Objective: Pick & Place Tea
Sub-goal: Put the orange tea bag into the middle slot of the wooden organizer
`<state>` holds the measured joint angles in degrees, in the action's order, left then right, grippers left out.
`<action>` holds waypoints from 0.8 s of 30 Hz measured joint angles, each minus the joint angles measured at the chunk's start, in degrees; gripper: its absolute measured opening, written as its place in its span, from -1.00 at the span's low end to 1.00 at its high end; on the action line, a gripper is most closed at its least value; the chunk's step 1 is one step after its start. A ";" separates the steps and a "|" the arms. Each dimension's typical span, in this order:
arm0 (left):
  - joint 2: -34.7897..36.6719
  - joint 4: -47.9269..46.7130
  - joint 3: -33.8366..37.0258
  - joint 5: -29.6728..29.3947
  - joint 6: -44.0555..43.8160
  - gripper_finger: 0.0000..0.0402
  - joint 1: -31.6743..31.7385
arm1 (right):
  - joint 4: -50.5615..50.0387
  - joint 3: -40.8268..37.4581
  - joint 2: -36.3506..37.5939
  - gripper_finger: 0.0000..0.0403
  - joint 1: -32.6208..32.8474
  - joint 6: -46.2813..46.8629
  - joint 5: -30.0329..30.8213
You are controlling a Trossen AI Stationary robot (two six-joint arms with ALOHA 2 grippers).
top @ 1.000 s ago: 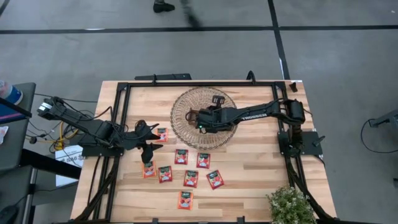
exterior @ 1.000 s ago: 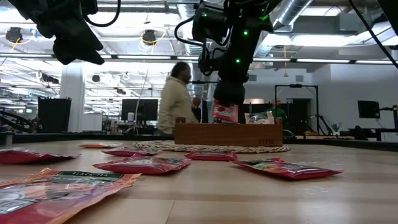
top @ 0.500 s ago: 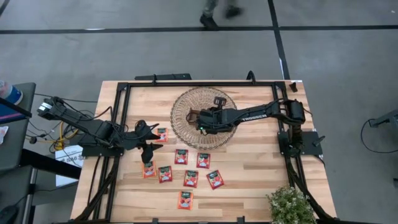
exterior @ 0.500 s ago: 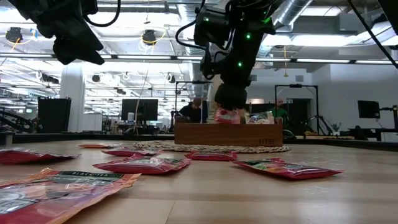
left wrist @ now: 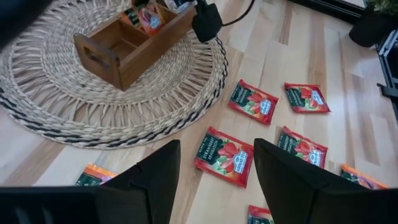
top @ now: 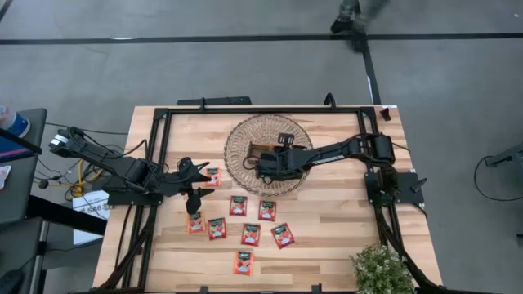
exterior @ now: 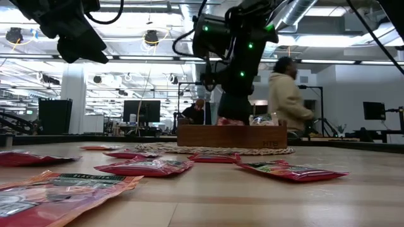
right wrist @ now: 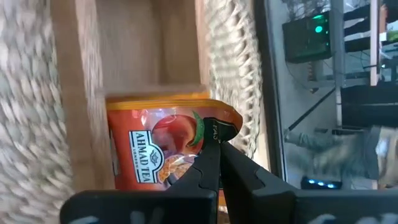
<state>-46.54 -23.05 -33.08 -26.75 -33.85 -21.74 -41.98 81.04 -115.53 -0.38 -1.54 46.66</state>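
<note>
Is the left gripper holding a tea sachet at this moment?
No, the left gripper is open with nothing between its fingers, and hovers above a red sachet lying on the table.

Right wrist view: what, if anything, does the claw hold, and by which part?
The right claw pinches an orange tea sachet by its edge, over the wooden tray.

Red tea sachets (exterior: 146,166) on wooden table (exterior: 252,202), wooden tray (exterior: 231,135) on woven mat (exterior: 158,149), person (exterior: 288,98) behind.
</note>
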 joint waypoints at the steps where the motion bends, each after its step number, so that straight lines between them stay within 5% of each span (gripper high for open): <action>1: 0.01 0.00 0.00 -0.10 0.00 -0.02 0.00 | -0.07 -0.01 0.18 -1.00 0.02 0.04 -0.01; 13: 0.02 0.00 0.00 -0.29 0.23 -0.02 0.00 | 0.92 -0.01 0.42 -0.97 -0.50 0.11 -3.26; 24: 0.36 2.96 0.01 0.38 8.95 -0.02 0.02 | 0.92 -0.01 0.42 -0.59 -0.87 1.67 -5.52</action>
<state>-46.19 -20.09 -33.07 -26.37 -24.90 -21.71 -41.06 81.03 -115.11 -1.26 0.13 41.14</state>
